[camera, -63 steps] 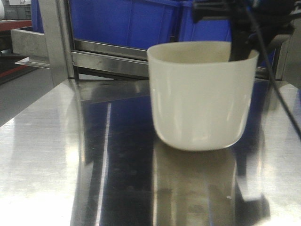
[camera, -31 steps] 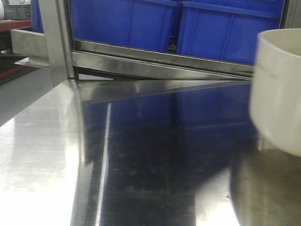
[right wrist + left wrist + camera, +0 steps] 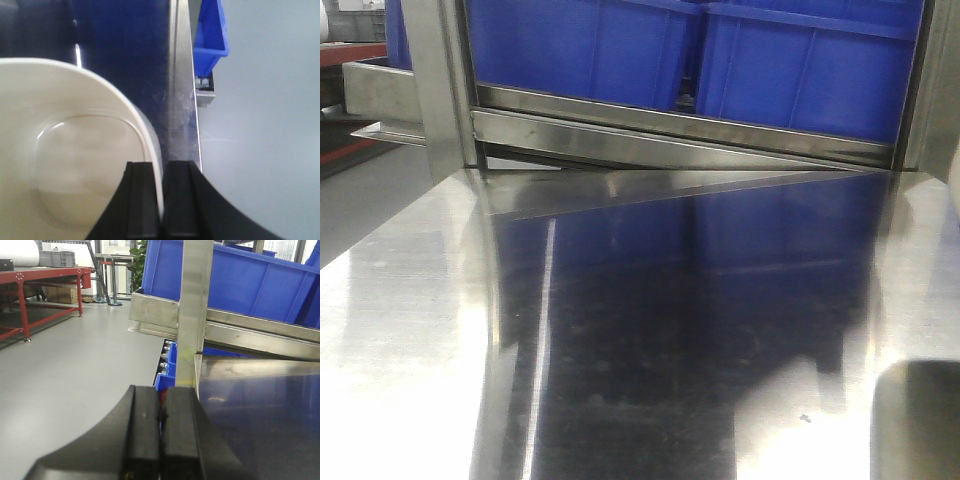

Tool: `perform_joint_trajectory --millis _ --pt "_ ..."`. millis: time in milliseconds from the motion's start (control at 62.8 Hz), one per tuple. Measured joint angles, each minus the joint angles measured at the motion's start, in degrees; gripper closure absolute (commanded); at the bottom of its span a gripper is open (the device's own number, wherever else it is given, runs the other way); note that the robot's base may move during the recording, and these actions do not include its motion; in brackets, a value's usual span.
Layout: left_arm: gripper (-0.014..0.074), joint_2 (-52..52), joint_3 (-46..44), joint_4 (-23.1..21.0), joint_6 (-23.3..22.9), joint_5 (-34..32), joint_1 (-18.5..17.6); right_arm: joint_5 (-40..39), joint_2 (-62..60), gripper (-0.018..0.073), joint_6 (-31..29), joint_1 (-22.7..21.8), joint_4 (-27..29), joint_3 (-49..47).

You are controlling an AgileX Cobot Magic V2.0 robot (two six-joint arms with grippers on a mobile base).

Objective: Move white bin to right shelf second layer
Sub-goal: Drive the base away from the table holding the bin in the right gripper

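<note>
Two claws: right claw (image 3: 161,200) pinched on rim wall of bin (image 3: 75,145) at right edge of counter (image 3: 181,100), left claw (image 3: 161,440) pressed together, empty; bin probably light, stiff, glossy-slick, so grip deep on rim.

The cream-white glossy plastic bin (image 3: 75,150) runs off the left and bottom edges of the right wrist view, so its outer walls go unseen; its rim looks blurred where the right gripper (image 3: 161,167) pinches it. The large blue plastic crates (image 3: 670,50) are cut by the front view's top edge. The left gripper (image 3: 161,395), pads pressed together, loses its body below the frame.
</note>
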Motion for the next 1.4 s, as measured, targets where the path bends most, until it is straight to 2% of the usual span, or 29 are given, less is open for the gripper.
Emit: perform_joint_trajectory --millis 223,1402 --pt "0.0512 0.0 0.0 0.0 0.0 0.0 0.0 2.8 -6.3 0.051 -0.1 0.0 0.0 2.2" --pt "0.0512 0.0 0.0 0.0 0.0 0.0 0.0 2.9 -6.4 0.051 -0.1 0.0 0.0 2.2"
